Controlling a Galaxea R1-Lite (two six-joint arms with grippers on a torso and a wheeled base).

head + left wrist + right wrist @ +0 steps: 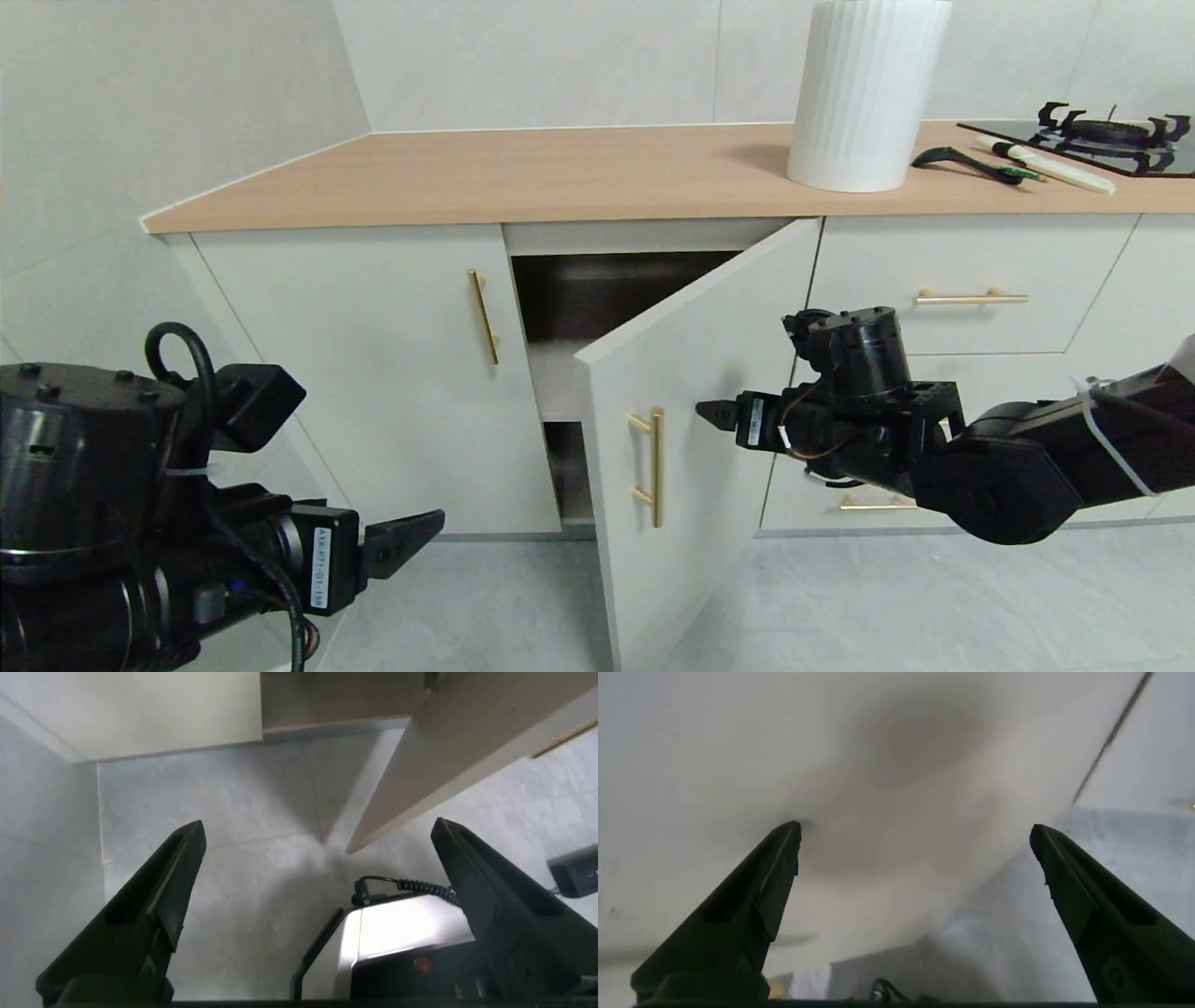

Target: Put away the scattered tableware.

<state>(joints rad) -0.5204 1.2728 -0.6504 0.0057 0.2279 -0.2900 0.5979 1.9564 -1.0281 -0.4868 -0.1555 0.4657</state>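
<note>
**A:** How far along was the tidying?

**B:** Barely begun, I judged. The white cabinet door (691, 373) stood half open. The 3 utensils lay at 2 o'clock on the light wooden countertop (513, 173): a black spoon (962, 161), a green-handled tool (1019, 172) and a long cream utensil (1060, 168). They were close together, just beside the black gas hob (1111, 131), and none had been put away.

**A:** And the hands?

**B:** The right gripper (915, 838), at 4 o'clock, was spread wide and held nothing. It faced the door's front, near the gold bar handle (656, 467). The left gripper (318, 833), at 8 o'clock, hung low over the grey floor (485, 597), also wide and carrying nothing.

**A:** What did the containers hold?

**B:** The cabinet's gap showed darkness and a pale shelf (555, 378), and I couldn't tell its contents. The tall white ribbed cylinder (868, 93) stood on the counter at 1 o'clock. Its top was cut off, so I couldn't tell what was inside.

**A:** What remained?

**B:** Probably opening the door wider, then storing all 3 utensils.
</note>
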